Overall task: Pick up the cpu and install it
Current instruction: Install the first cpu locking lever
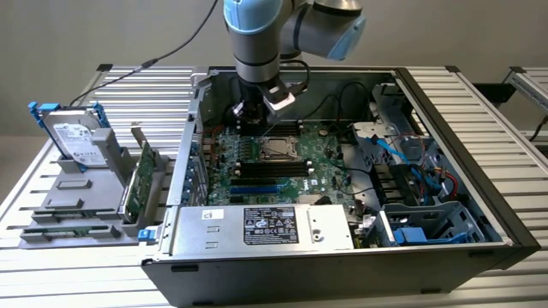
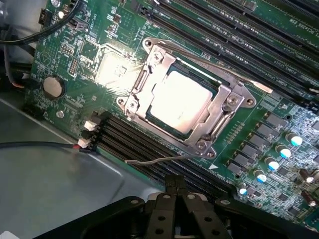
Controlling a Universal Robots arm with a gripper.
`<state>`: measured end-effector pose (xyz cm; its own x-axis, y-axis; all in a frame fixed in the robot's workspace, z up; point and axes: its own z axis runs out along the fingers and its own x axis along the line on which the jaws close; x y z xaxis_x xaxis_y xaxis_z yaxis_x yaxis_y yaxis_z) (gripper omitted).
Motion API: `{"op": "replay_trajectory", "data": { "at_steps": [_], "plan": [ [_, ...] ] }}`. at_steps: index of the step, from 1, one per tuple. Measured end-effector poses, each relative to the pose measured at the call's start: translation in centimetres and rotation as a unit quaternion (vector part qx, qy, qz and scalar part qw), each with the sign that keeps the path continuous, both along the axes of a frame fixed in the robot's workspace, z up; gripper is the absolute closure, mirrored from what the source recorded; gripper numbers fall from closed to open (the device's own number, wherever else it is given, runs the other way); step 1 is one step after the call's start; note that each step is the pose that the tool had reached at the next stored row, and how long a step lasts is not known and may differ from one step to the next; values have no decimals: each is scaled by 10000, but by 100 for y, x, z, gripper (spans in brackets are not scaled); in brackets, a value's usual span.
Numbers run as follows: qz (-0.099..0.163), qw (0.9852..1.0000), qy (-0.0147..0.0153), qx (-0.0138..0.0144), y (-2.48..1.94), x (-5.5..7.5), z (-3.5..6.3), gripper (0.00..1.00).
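Power-supply label print illegibly small

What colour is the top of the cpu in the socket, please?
The cpu is dull silver, best seen in the wrist view.

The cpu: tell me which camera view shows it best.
The wrist view. There the cpu lies close up in its socket frame, silver top plain. In the exterior view the cpu is a small pale square on the motherboard.

Power supply label and hard drive label: nothing legible
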<state>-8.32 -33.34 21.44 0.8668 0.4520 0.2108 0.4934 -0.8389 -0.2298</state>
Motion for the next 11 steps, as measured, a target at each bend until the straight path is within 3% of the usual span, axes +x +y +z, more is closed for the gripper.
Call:
{"op": "replay_trajectory", "data": {
  "at_steps": [2, 7, 11],
  "plan": [
    [0, 10000, -30, 1, -21, -22, 11, 89],
    [0, 9998, -191, 2, -75, -55, 40, 89],
    [6, 9996, -281, 3, -116, -119, 38, 89]
  ]
}}
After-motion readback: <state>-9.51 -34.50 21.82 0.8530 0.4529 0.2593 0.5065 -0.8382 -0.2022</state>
